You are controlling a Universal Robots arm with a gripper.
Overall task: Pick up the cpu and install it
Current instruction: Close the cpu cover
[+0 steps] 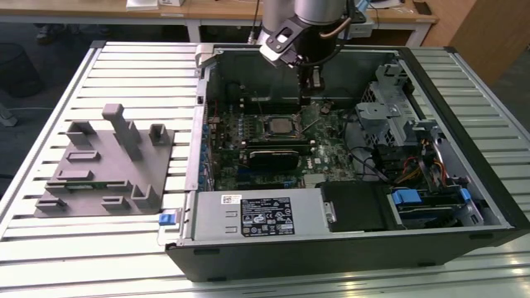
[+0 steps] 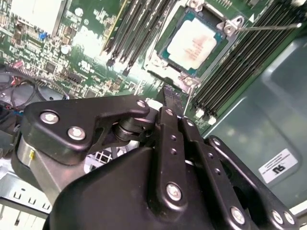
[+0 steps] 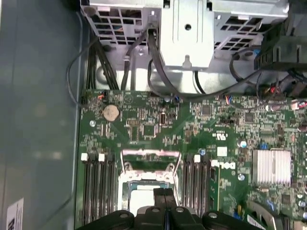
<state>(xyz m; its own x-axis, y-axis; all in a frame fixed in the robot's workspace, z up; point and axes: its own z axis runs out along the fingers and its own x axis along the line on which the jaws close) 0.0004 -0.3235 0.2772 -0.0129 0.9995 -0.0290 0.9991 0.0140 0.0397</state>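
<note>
The cpu (image 1: 277, 126), a small square chip with a pale silvery top, lies flat in the black socket in the middle of the motherboard (image 1: 327, 158) inside the open computer case. In both wrist views the cpu (image 2: 194, 42) (image 3: 143, 192) sits inside the socket's metal frame, partly covered by the fingers in the first wrist view. My gripper (image 1: 307, 96) hangs just above the board, beside the socket toward the case's back wall. Its fingers (image 2: 170, 96) (image 3: 164, 194) are pressed together with nothing between them, a short way off the chip.
A grey plastic holder (image 1: 103, 164) lies on the slatted table at the exterior view's left. The case holds a labelled grey metal box (image 1: 257, 214), a drive cage (image 1: 398, 112) with cables, memory slots (image 3: 98, 187) on both sides of the socket, and a finned heatsink (image 3: 271, 166).
</note>
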